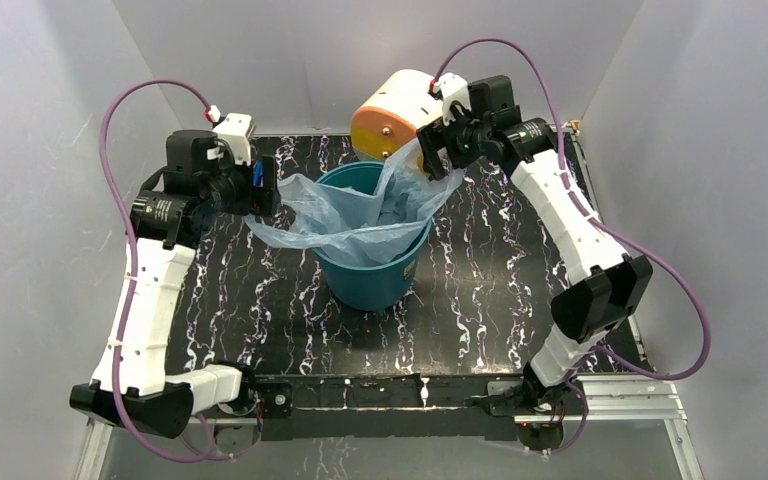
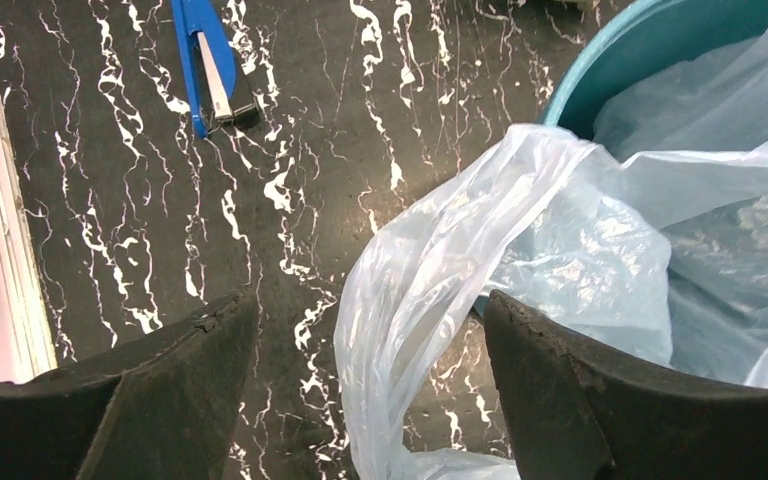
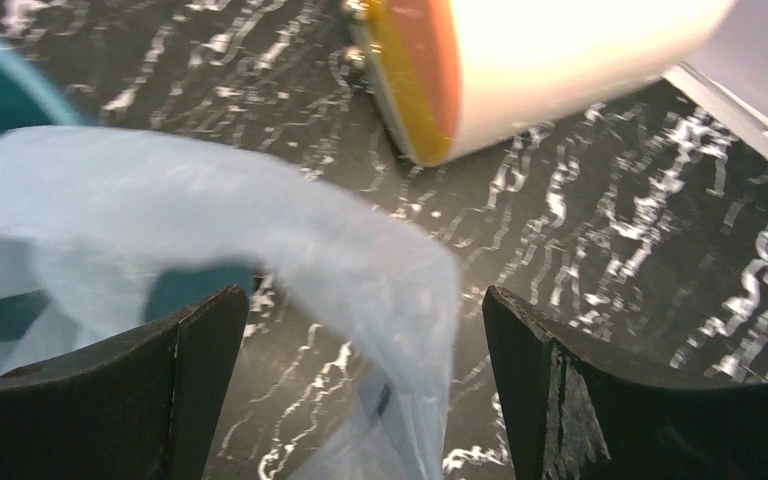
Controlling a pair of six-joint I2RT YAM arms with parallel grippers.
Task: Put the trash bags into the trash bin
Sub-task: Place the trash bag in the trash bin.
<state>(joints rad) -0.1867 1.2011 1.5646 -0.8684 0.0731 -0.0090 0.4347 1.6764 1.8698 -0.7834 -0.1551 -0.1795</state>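
Note:
The trash bin (image 1: 372, 268) is a round teal bucket standing mid-table. The trash bag (image 1: 355, 212), thin light-blue film, lies in its mouth and spills over the rim on the left and at the back right. My left gripper (image 1: 263, 203) is at the bag's left flap. In the left wrist view the gripper (image 2: 368, 300) is open, and a fold of bag (image 2: 410, 300) hangs loose between the fingers, beside the bin's rim (image 2: 640, 55). My right gripper (image 1: 438, 158) is open at the raised back-right corner. In its wrist view (image 3: 365, 292) the bag (image 3: 360, 260) droops between the jaws, unpinched.
A cream-and-orange drum (image 1: 392, 118) lies on its side just behind the bin, close to my right gripper, and shows in the right wrist view (image 3: 520, 70). A blue tool (image 2: 210, 70) lies on the black marbled table (image 1: 500, 270) left of the bin. White walls enclose the table.

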